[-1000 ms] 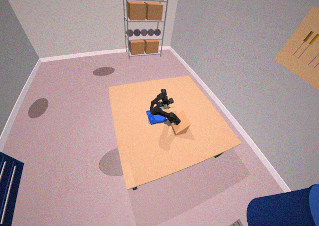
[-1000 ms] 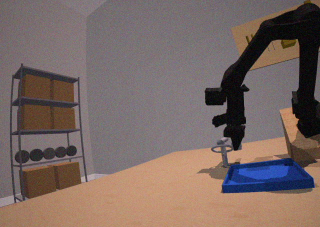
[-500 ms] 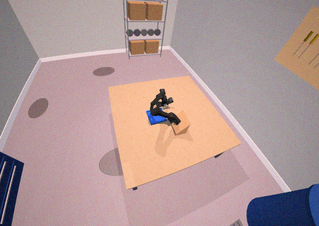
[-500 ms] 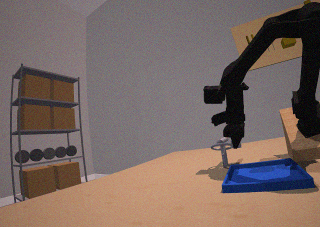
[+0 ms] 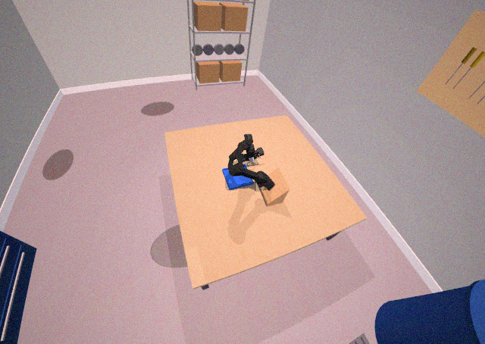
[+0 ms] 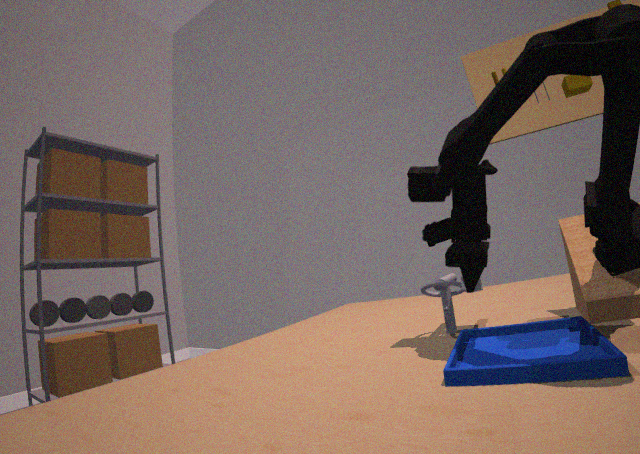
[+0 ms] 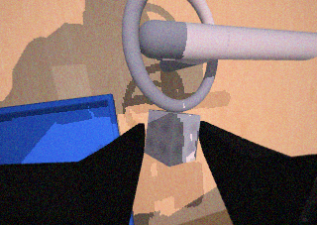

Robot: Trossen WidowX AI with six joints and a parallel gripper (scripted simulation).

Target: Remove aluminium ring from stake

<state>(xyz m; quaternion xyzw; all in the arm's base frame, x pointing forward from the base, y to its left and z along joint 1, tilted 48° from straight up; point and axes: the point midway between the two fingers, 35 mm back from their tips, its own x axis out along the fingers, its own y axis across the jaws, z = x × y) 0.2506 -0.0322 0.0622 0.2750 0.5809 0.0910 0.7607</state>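
Top view: the arm (image 5: 239, 170) (image 6: 563, 59) covers part of the tray (image 5: 239, 181) (image 6: 537, 374) (image 7: 59, 131); the ring's tab is too small to tell. Exterior view: the right edge cuts off the arm. Wrist view: the left edge crops the tray, the right edge the cross-bar (image 7: 248, 41).

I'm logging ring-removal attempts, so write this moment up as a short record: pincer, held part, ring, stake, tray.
pincer: shut on the welded tab, above the tabletop
held part: welded tab, grey and block-like, at the ring's edge
ring: aluminium ring, raised off the tabletop, up at cross-bar level, around or against the cross-bar; whether it is free, cannot tell
stake: steel stake, standing, cross-bar on top
tray: blue tray, beside the stake, no ring in it
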